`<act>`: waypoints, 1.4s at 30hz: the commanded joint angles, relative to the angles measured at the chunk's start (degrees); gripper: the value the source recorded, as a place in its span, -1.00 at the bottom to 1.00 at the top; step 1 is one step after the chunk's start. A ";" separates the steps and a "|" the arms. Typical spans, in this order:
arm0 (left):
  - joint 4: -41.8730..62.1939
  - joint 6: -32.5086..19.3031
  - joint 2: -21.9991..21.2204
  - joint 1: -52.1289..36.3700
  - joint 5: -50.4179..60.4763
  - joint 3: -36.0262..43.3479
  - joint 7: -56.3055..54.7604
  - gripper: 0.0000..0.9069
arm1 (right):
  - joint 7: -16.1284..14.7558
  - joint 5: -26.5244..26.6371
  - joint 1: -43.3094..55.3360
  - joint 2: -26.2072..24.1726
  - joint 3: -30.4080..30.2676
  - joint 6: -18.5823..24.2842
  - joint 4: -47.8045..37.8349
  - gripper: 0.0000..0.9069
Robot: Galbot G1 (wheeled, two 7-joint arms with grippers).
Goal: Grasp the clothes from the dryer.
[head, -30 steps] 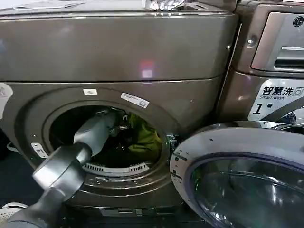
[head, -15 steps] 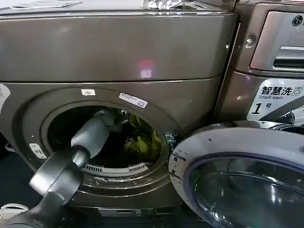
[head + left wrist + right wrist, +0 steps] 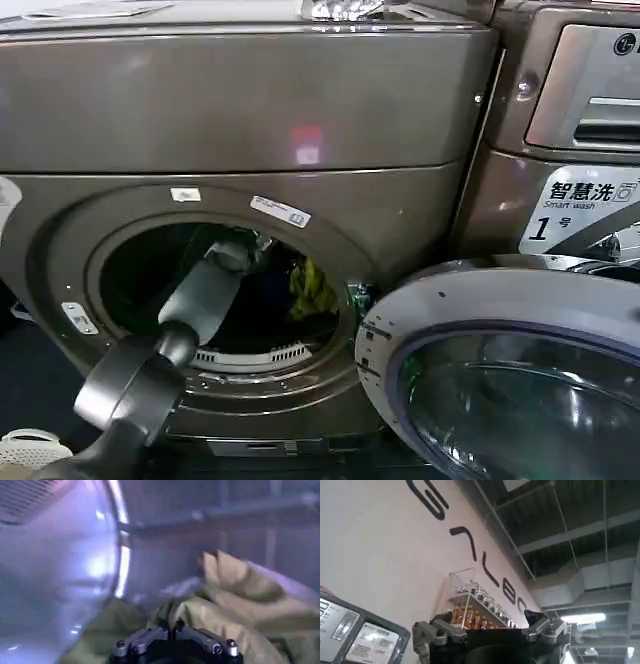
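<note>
Head view: I hold the left pincer (image 3: 262, 250) inside the bronze-grey dryer (image 3: 250, 110) porthole, jaws closed on the olive yellow-green clothes (image 3: 312, 290) at 3 o'clock, ready for extraction.

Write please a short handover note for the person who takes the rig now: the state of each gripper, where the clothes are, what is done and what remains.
Left gripper: deep inside the dryer drum, fingers closed together on a fold of the clothes, the olive yellow-green piece.
Right gripper: parked away from the machine, pointing up toward a wall and ceiling, fingers spread open, holding nothing.
Clothes: still in the drum, toward its right side in the head view.
Door: swung open to the right.
Done: reach in and pinch on the fabric.
Left: confirm the grip holds, then draw the bundle out through the porthole.
</note>
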 commanded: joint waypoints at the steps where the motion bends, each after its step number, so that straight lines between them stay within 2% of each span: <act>1: -2.07 -2.77 -1.15 1.27 -11.45 -6.62 -23.32 -1.00 | -0.11 -0.01 0.28 -0.25 -0.56 0.05 -0.14 1.00; 13: -12.19 -5.21 -2.20 6.73 -22.50 -10.82 -36.15 -1.00 | -0.14 -0.09 0.76 -0.92 -1.06 0.13 -0.89 1.00; 15: -13.75 -5.98 -2.54 8.00 -22.26 -12.20 -37.80 -1.00 | -0.04 -0.40 0.76 -0.88 -1.15 -0.04 -0.91 1.00; 18: -15.79 -7.46 -2.83 9.65 -21.30 -13.41 -40.33 -1.00 | 0.75 -3.69 0.69 -1.02 -1.43 -0.07 -1.36 1.00; 27: -22.27 -12.63 -3.68 14.29 -13.25 -15.64 -48.61 -1.00 | 1.73 -4.15 0.60 -1.28 -1.02 0.02 -2.19 1.00; 42: -23.93 -13.02 -4.65 15.16 -11.39 -17.27 -50.86 -1.00 | 2.07 -2.69 -0.11 -1.60 0.38 0.49 -2.46 1.00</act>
